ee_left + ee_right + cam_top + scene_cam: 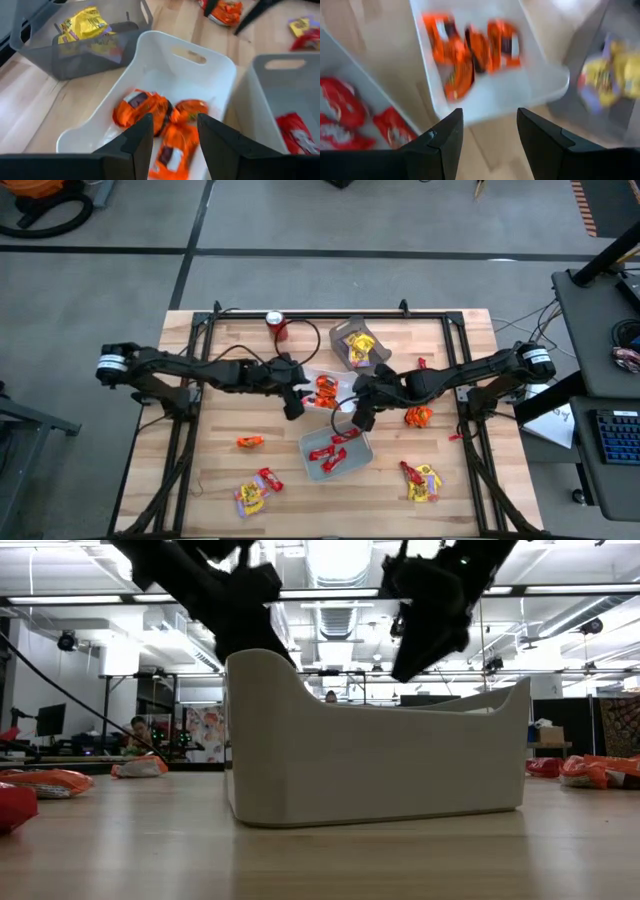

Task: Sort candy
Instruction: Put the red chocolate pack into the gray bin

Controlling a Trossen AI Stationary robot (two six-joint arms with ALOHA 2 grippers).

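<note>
Spread fingers (142, 137) show on the left gripper (172, 132), which hangs empty over the white tray (220, 75) with the orange candy (145, 107) lying loose below it. At table centre in the high view, that white tray sits between a grey tray (362, 450) of red candy (333, 455) at 6 o'clock and a dark mesh basket (345, 330) of yellow candy (360, 345) at 12 o'clock. Just at 3 o'clock of the white tray, the right gripper (485, 130) hovers with its fingers apart, holding nothing. Loose sweets lie around: an orange one (250, 442) at 9 o'clock, a mixed pile (255, 490) at 7 o'clock, another pile (422, 480) at 5 o'clock. A red soda can (276, 325) stands at 11 o'clock.
</note>
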